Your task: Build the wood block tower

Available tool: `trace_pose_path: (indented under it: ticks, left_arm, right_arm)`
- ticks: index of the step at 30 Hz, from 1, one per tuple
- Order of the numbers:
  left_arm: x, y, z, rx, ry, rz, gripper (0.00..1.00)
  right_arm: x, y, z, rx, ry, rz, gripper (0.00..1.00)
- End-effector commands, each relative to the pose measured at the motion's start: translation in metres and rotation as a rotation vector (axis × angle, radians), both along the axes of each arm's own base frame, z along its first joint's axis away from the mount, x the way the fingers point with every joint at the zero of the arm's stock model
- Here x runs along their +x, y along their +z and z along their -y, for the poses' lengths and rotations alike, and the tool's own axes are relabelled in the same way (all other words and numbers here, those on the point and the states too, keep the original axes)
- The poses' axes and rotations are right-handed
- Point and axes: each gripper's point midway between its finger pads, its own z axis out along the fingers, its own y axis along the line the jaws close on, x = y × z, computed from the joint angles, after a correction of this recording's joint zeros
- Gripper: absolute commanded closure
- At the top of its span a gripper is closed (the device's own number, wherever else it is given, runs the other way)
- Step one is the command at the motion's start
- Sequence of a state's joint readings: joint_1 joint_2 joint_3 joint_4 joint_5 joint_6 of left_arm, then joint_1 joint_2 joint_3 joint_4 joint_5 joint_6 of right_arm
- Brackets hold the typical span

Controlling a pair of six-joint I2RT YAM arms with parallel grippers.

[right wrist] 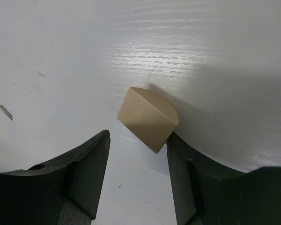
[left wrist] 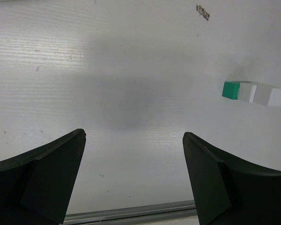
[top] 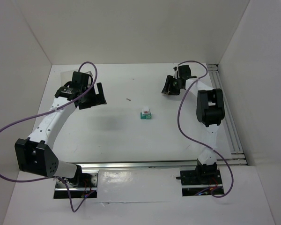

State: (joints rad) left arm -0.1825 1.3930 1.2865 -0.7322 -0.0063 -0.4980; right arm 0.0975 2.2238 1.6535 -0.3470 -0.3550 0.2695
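The white cube with a red mark [top: 145, 111] sits on another white cube, which sits on the teal-green cube [top: 144, 116] at the table's middle. The left wrist view shows the three at its right edge, one teal [left wrist: 231, 90] and two white [left wrist: 262, 94]. The tan block [right wrist: 147, 119] lies on the table, tilted, just ahead of my right gripper's fingertips, its corner against the right finger [right wrist: 178, 154]. It is hidden in the top view. My right gripper [right wrist: 138, 136] [top: 171, 87] is open at the back right. My left gripper [left wrist: 135, 135] [top: 91, 96] is open and empty at the back left, well left of the stack.
A small dark speck [top: 128, 99] lies between the left gripper and the stack. A translucent tray corner [top: 66, 75] shows behind the left arm. Aluminium rails run along the right edge [top: 228, 117] and the near edge [top: 150, 165]. White walls enclose the table.
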Motion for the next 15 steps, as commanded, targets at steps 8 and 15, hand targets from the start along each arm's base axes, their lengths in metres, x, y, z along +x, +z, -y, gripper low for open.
trace_pose_path:
  ticks: [8, 15]
  left_arm:
    - [0.001, 0.007, 0.0, 0.007, -0.002, 0.027, 0.02]
    - [0.001, 0.007, 0.0, 0.007, -0.002, 0.027, 0.02]
  right_arm:
    - [-0.011, -0.018, 0.002, 0.014, -0.045, -0.072, 0.36]
    - [-0.005, -0.012, -0.002, 0.163, -0.122, -0.06, 0.34]
